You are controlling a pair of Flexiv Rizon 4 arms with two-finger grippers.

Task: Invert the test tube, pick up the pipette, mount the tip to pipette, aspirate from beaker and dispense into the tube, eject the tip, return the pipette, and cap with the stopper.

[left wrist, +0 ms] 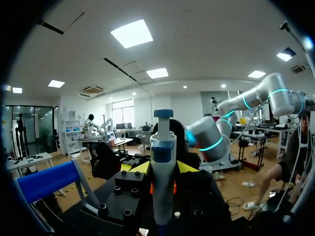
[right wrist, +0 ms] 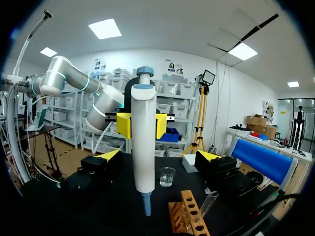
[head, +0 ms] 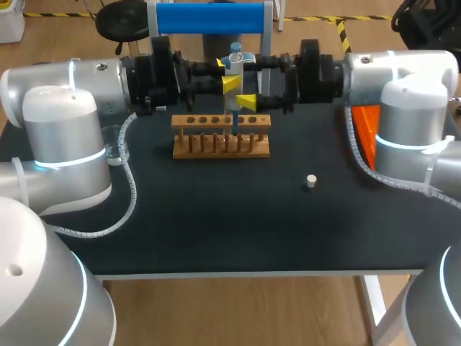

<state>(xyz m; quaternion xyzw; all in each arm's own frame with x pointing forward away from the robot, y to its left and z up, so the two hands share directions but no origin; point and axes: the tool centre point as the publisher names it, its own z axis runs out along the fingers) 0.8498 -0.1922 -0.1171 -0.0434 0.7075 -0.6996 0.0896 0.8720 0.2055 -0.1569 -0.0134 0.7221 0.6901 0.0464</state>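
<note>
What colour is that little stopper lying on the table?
Off-white; the stopper shows best in the head view.

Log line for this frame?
left gripper: shut on pipette | right gripper: open | stopper: on table

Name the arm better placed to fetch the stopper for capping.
Right, probably. The right gripper is open and free, and the stopper lies right of the table's middle, on that arm's side. The left gripper is shut on the pipette.
</note>
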